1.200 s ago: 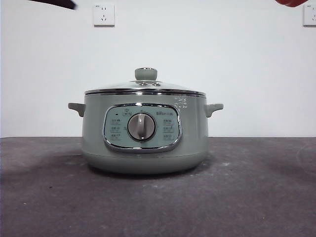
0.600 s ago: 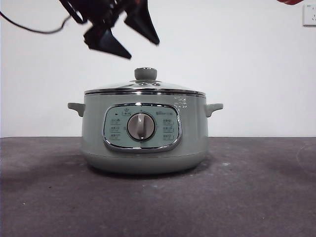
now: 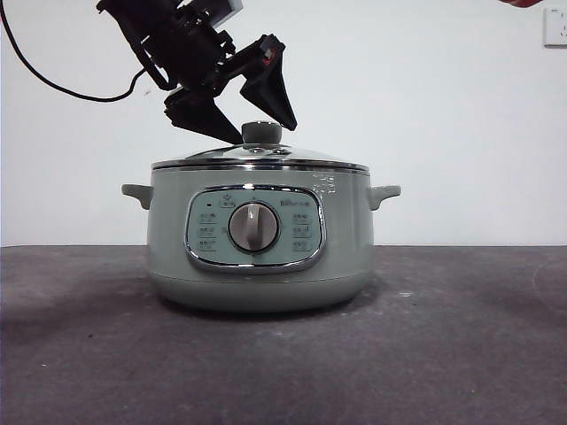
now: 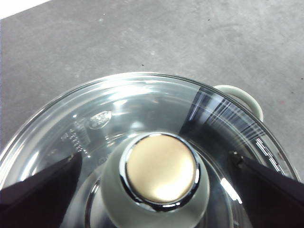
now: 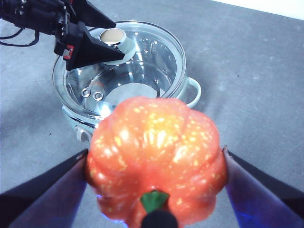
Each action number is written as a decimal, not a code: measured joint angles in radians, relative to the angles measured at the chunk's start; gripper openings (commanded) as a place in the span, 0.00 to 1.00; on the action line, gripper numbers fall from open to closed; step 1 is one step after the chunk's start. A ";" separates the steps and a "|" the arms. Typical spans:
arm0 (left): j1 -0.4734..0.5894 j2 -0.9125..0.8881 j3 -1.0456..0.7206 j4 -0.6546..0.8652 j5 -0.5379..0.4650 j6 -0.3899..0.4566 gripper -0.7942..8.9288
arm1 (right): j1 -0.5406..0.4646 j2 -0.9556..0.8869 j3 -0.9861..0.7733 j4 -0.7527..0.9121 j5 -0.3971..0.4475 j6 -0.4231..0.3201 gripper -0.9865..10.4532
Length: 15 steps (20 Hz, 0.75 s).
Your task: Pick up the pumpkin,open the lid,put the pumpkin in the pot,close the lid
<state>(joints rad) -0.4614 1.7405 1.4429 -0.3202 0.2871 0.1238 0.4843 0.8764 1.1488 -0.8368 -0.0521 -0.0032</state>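
Observation:
The pale green pot stands mid-table with the glass lid on it. My left gripper hangs over the lid, open, with one jaw on each side of the green knob and not touching it. The left wrist view looks straight down on the knob, with that gripper wide around it. High to the right of the pot, my right gripper is shut on the orange pumpkin. Only the pumpkin's underside peeks in at the front view's top right corner.
The pot rests on a dark grey table before a white wall. A wall socket is at the top right. A black cable trails from the left arm at the upper left. The pot's side handles stick out.
My left arm has come down from the top left corner to the lid's knob, jaws open around it. The pot, the lid and the held pumpkin have not moved.

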 measured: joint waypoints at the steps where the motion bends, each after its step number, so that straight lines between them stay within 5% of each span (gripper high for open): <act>1: 0.000 0.000 0.000 -0.001 0.000 0.000 0.33 | 0.000 0.000 0.000 0.000 0.000 0.000 0.08; 5: 0.000 0.000 0.000 -0.028 0.000 0.000 0.15 | 0.000 0.000 0.000 0.009 0.000 0.000 0.08; 9: 0.000 0.000 0.000 -0.032 0.004 0.008 0.07 | 0.000 0.000 0.000 0.011 0.000 0.000 0.08; 15: 0.000 0.000 0.000 -0.031 0.004 0.008 0.07 | 0.000 0.000 0.000 0.012 0.000 0.000 0.08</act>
<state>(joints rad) -0.4614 1.7405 1.4433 -0.3508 0.2913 0.1314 0.4843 0.8764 1.1488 -0.8249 -0.0521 -0.0029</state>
